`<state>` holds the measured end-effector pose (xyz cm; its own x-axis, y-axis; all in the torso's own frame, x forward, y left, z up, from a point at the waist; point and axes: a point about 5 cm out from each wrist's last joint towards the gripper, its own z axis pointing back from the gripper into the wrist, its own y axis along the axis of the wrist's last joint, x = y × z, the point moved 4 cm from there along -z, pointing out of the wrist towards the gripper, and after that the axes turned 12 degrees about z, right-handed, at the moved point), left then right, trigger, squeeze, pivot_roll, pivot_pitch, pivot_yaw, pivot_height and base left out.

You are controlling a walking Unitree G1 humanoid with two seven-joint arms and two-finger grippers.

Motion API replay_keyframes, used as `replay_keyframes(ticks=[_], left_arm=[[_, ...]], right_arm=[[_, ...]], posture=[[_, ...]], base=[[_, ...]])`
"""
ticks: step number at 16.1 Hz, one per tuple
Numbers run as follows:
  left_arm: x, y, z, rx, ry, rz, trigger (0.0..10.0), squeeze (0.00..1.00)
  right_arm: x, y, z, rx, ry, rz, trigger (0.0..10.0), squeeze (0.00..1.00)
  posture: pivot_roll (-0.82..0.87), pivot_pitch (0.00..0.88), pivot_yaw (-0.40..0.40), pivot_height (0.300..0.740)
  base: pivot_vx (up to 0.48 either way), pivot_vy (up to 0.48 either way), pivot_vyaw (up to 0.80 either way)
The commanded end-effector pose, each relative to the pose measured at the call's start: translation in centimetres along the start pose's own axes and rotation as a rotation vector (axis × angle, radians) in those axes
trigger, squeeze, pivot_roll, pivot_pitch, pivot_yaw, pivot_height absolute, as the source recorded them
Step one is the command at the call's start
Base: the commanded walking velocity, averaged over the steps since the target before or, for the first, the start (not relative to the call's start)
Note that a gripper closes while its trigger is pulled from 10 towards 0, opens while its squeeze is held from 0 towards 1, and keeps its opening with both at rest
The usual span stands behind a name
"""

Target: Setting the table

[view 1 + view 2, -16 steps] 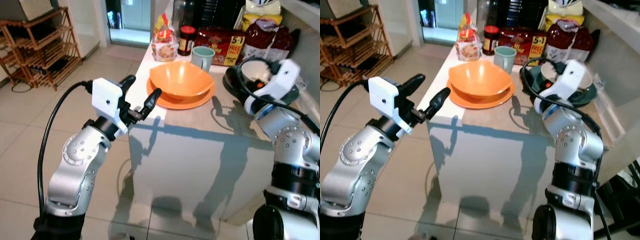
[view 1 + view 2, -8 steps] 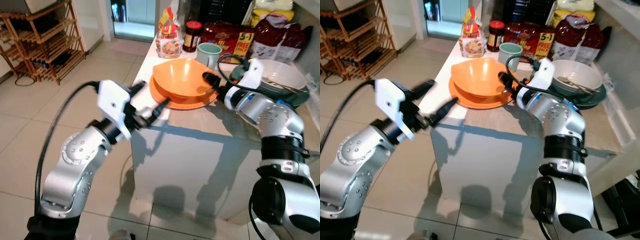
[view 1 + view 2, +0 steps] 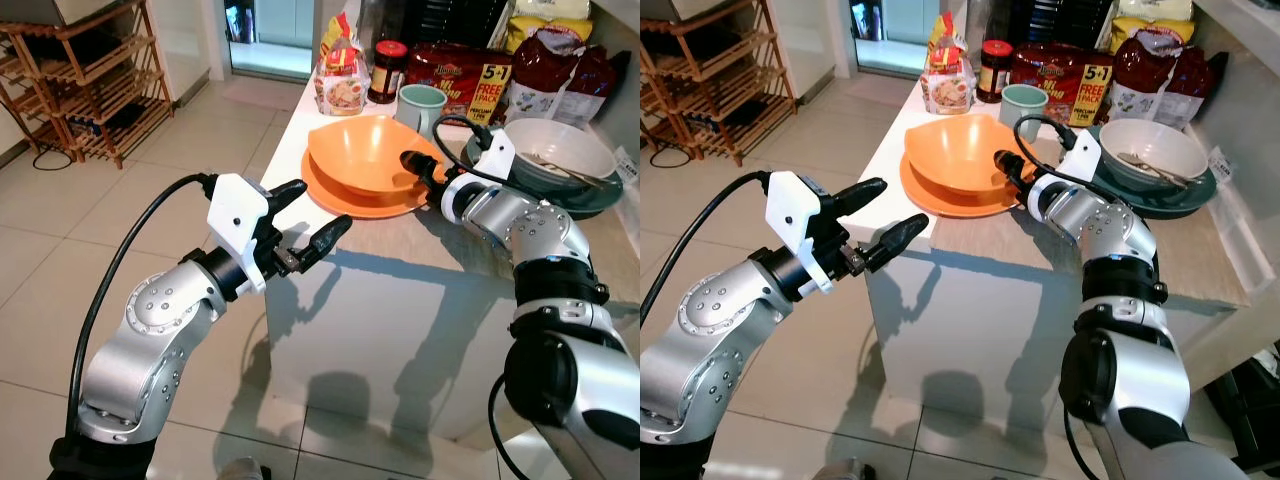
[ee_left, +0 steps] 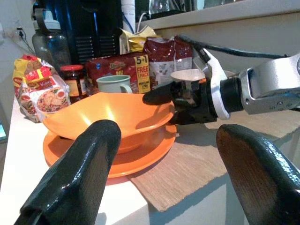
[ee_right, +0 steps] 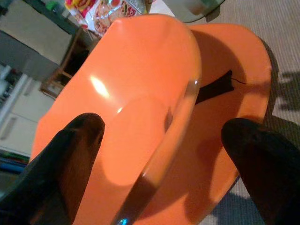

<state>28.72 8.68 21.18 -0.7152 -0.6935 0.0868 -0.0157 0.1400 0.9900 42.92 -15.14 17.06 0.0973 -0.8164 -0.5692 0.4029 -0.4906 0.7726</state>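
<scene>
A red packet (image 3: 462, 83) at the back of the table (image 3: 400, 250) was marked "5+1 FREE PACK" on a yellow panel; beside it a noodle packet (image 3: 343, 88) with a pictured bowl carried a brand that could not be read with confidence. A red-lidded jar (image 3: 386, 72) and a pale green mug (image 3: 420, 107) stood between them, and dark red bags (image 3: 565, 75) were ranged further to the right.

The orange bowl (image 3: 365, 157) was seated on the orange plate (image 3: 362, 200) near the table's left front corner, partly on a beige mat (image 3: 1090, 235). The right claw (image 3: 418, 168) was placed at the bowl's right rim — in the right wrist view the rim ran between the two black fingers (image 5: 70, 154), one over the inside of the bowl and the other outside above the plate, with the fingers spread and not closed on it. The right arm was reached forward and inward across the table, its elbow bent.

The left claw (image 3: 312, 215) was held off the table's left front corner, just short of the plate, its fingers spread wide and nothing held. The left forearm was raised and angled towards the bowl — a black cable looped from its wrist.

A white bowl (image 3: 558, 150) with cutlery in it rested on a dark plate (image 3: 1175, 192) to the right.
</scene>
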Motion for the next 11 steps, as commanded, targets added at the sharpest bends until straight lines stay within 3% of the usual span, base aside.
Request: replay_keyframes(ticks=[1,2,3,11], left_arm=[[0.4,0.6,-0.1,0.009,-0.027,-0.010,10.0,0.00],[0.4,0.6,-0.1,0.007,-0.028,-0.011,10.0,0.00],[0.4,0.6,-0.1,0.005,-0.030,-0.011,10.0,0.00],[0.6,0.6,0.0,-0.003,-0.038,-0.017,10.0,0.00]], right_arm=[[-0.3,0.4,-0.1,0.006,0.022,-0.026,2.8,0.00],[-0.4,0.1,-0.2,-0.007,0.032,-0.038,0.8,0.00],[-0.5,-0.1,-0.3,-0.019,0.043,-0.045,0.0,0.00],[-0.4,-1.0,-0.6,-0.062,0.056,-0.067,0.0,0.00]], posture=[[0.14,0.012,-0.043,0.740],[0.14,0.011,-0.043,0.740],[0.14,0.010,-0.043,0.740],[0.15,0.000,-0.041,0.740]], base=[[0.000,0.000,0.00],[0.000,0.000,0.00],[0.000,0.000,0.00],[0.000,0.000,0.00]])
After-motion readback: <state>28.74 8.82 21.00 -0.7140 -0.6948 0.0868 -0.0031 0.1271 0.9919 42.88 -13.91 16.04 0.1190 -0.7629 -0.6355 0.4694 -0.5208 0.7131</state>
